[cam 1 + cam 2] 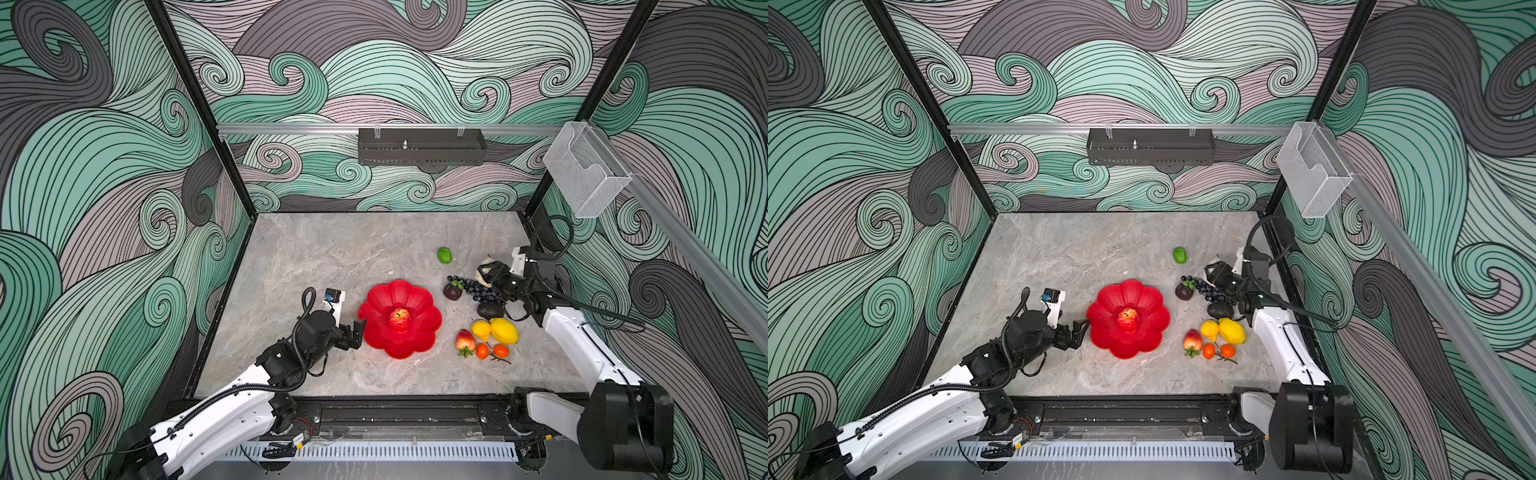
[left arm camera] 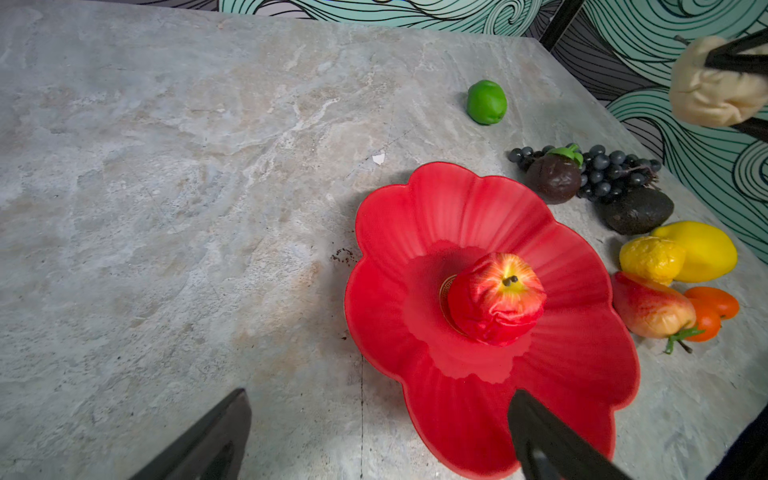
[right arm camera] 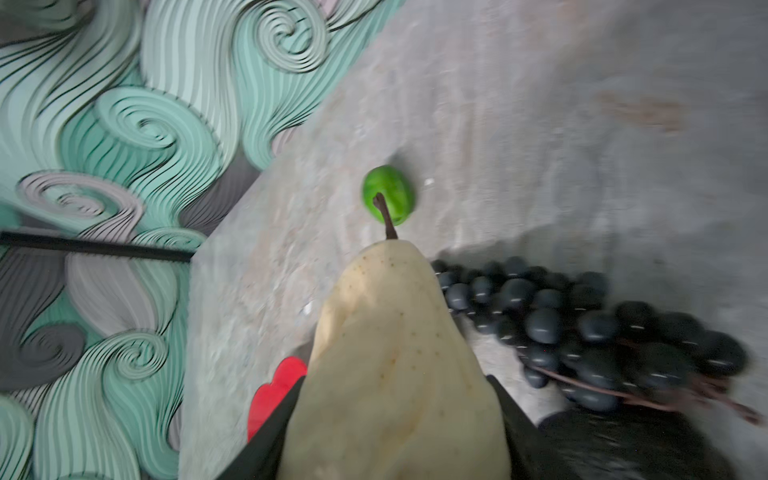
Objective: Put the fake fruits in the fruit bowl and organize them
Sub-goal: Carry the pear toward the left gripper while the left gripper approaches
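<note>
Tangerines (image 1: 491, 351) sit closest to the desk's (image 1: 311, 266) near edge, two of them side by side on the right half. A strawberry (image 1: 465, 340) is touching them on the left, long axis running near to far with its green cap aimed at the near edge. Just behind those, two lemons (image 1: 496, 330) lie pressed together, the bigger one on the right.

The fruit bowl (image 1: 424, 332) is around mid-desk, left of that pile. There's only an apple (image 1: 399, 319) in it, dead centre, stem end facing up. The left gripper (image 1: 358, 330) is right at the bowl's left rim with its jaws spread wide and nothing between them; in the left wrist view one finger hangs over the rim.

Further back toward the right edge: an avocado (image 1: 490, 310), then a grape bunch (image 1: 482, 291) with its long axis roughly across the desk, and a mangosteen (image 1: 452, 289) touching its left end.

The right gripper (image 1: 489, 274) is above the grapes, clamped on a cream pear (image 3: 390, 353), which is up off the desk. The pear's long axis lines up with the fingers, fat end in the jaws and stem pointing away from the wrist, toward the far-left.

Farthest back, a lime (image 1: 444, 255) is on its own, right where that stem is aiming.
</note>
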Robot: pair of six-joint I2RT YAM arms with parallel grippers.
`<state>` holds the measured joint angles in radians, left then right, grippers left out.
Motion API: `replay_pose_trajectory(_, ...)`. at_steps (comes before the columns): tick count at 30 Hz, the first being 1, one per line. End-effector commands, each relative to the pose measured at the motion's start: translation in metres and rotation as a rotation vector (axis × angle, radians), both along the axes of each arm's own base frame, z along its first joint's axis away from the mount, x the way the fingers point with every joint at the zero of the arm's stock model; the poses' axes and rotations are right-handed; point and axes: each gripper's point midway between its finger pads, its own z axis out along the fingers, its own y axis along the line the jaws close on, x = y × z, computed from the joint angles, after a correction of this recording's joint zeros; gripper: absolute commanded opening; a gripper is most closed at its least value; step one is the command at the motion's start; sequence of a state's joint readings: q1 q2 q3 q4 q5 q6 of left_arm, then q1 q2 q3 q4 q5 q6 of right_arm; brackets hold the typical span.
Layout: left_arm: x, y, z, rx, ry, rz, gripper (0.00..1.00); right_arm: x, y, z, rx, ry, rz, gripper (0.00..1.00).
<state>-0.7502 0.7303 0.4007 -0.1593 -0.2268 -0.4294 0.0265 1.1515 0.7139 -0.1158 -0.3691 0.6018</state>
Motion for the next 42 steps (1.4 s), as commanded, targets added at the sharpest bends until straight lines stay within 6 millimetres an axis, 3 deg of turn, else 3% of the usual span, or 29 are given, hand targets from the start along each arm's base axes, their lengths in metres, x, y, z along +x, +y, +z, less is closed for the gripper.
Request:
replay_pose_trajectory(1,0.009,0.008,0.018,-0.064,0.007,0.103,0.98,-0.008,0.049,0.017,0.020,-0.148,0.193,0.57)
replay_pose_trajectory(7,0.011,-0.019,0.035,-0.224,0.123,0.051,0.98,-0.039,0.109,0.019,-0.044,-0.306,0.413,0.57)
replay_pose_trajectory(11,0.016,-0.040,0.048,-0.336,0.227,-0.021,0.99,-0.058,0.135,0.017,-0.079,-0.389,0.510,0.57)
replay_pose_trajectory(17,0.021,-0.065,0.071,-0.362,0.287,-0.113,0.99,-0.085,0.169,0.020,-0.183,-0.544,0.606,0.57)
replay_pose_trajectory(21,0.021,-0.084,0.086,-0.389,0.308,-0.208,0.99,-0.094,0.185,0.015,-0.229,-0.584,0.644,0.57)
replay_pose_trajectory(26,0.016,-0.106,0.088,-0.406,0.388,-0.308,0.98,-0.104,0.204,0.012,-0.258,-0.627,0.685,0.57)
replay_pose_trajectory(32,0.013,-0.124,0.082,-0.421,0.446,-0.374,0.93,-0.116,0.223,0.008,-0.308,-0.662,0.743,0.56)
replay_pose_trajectory(42,0.006,-0.136,0.068,-0.405,0.507,-0.421,0.83,-0.122,0.239,0.012,-0.323,-0.697,0.772,0.56)
